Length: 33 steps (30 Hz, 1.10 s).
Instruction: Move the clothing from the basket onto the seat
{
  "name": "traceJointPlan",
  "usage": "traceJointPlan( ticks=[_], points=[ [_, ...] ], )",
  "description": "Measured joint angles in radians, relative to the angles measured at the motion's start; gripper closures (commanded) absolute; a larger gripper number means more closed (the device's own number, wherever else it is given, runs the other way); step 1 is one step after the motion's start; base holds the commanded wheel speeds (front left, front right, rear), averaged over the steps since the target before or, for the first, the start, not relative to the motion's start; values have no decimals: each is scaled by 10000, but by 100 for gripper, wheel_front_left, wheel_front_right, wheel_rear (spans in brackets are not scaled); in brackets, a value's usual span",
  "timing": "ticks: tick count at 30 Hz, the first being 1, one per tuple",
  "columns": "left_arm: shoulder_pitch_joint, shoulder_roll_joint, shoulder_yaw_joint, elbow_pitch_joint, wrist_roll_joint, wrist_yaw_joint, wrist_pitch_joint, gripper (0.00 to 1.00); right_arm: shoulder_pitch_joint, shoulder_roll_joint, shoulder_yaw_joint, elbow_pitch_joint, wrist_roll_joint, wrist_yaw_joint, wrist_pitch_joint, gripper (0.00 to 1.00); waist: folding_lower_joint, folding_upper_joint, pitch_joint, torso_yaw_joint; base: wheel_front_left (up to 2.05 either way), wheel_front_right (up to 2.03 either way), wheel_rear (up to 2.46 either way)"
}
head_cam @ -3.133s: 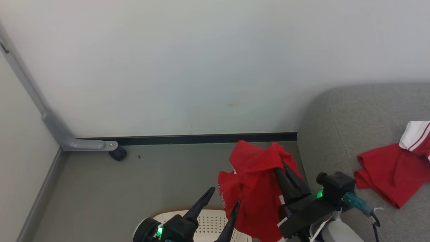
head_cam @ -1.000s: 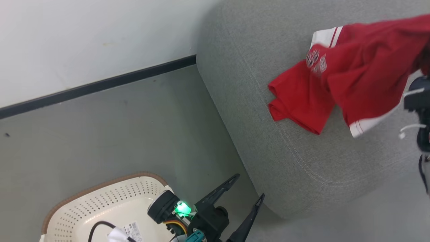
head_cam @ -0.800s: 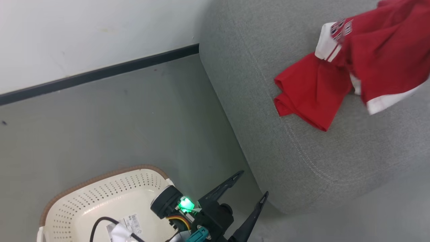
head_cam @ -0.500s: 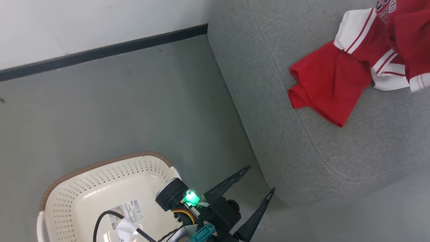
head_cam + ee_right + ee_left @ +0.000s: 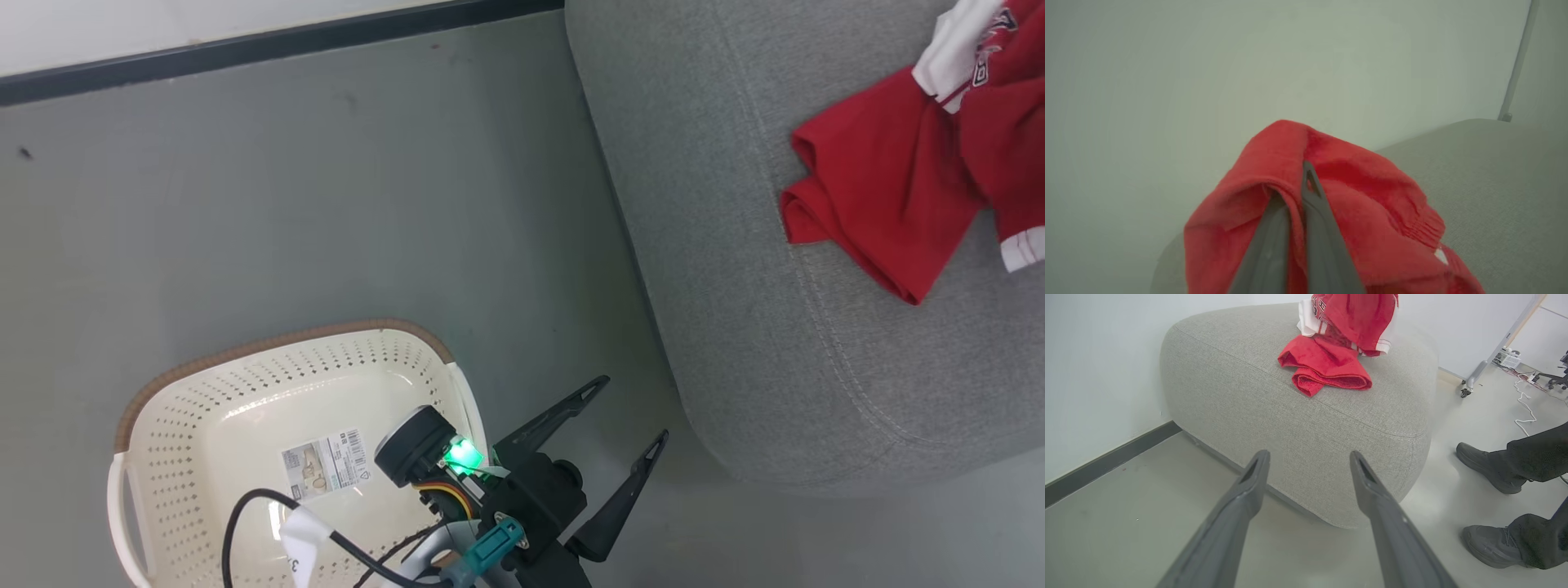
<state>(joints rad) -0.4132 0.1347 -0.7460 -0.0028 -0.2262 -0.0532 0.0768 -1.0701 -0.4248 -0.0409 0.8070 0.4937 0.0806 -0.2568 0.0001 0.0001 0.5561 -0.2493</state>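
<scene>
Whereas three seconds ago the right gripper [image 5: 1295, 190] carried the red jersey [image 5: 1372, 212] over the floor, it now hangs it above the seat [image 5: 735, 245], fingers pinched together on a fold, the cloth sagging beneath them onto another red garment [image 5: 882, 204]. The left gripper [image 5: 630, 410] stays spread and empty; behind it the basket [image 5: 269, 347] shows a bare bottom. Only the release seems left.

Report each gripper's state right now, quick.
Left gripper: open, holding nothing.
Right gripper: shut on the red garment.
</scene>
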Motion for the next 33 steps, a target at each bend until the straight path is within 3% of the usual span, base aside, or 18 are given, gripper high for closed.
traceJointPlan(
  ticks=[10,11,12,33],
  points=[
    [-113,-13,13,221,0,-8,-98,0,-6,529,171,1124,-2,134,2,100,-1,-1,138,148,0,0,0],
    [-113,-13,12,247,0,-8,-113,0,-7,546,163,1198,-2,136,2,71,-1,0,133,150,0,0,0],
    [-113,-13,8,267,0,-10,-142,0,-12,554,157,1267,-2,163,0,0,-1,0,126,152,0,0,0],
    [-105,-207,-4,1122,-211,-88,-802,0,-69,727,385,1831,-372,255,2,0,-1,-1,-950,291,0,0,0]
  ],
)
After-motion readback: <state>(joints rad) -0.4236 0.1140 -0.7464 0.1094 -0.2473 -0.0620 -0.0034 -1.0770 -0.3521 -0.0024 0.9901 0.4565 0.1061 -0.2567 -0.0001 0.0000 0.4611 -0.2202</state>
